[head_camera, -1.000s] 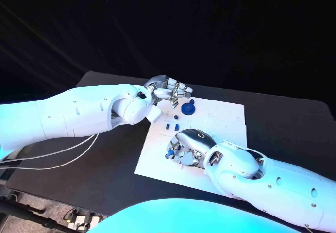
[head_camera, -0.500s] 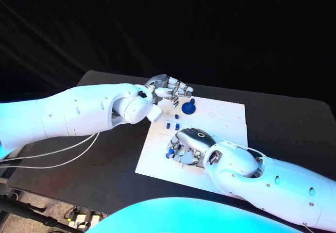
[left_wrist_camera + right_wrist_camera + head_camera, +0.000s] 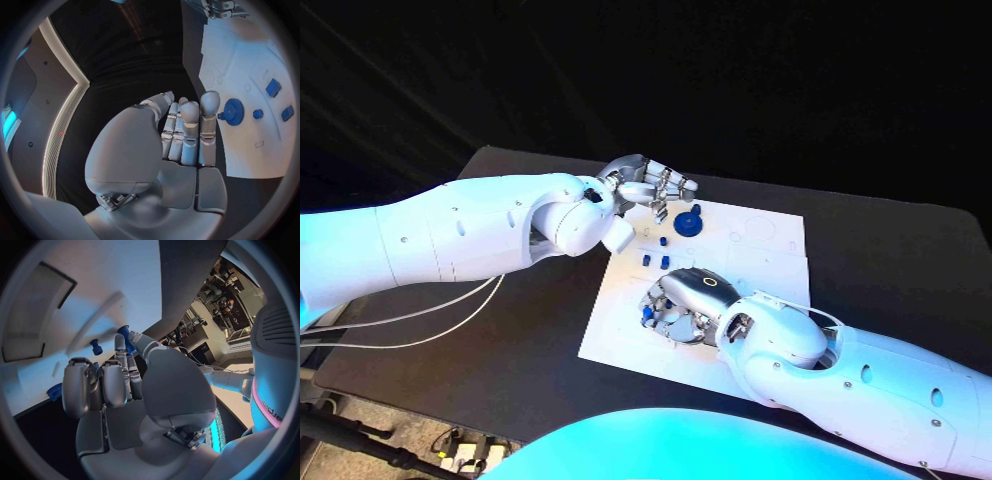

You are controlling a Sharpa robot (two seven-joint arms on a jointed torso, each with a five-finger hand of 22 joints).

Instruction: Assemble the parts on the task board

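Left arm: enters from the left edge, bent at the wrist; left hand (image 3: 646, 186) raised at the far side, fingers curled together, nothing in them. Right arm: enters from the lower right; right hand (image 3: 682, 300) palm down, thumb and finger pinching a small blue part (image 3: 124, 335).

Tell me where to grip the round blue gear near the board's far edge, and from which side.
Grip the round blue gear by its toothed rim, coming from above: it seems to lie flat on the white task board, so only rim and top are exposed. The left hand hovers closest.
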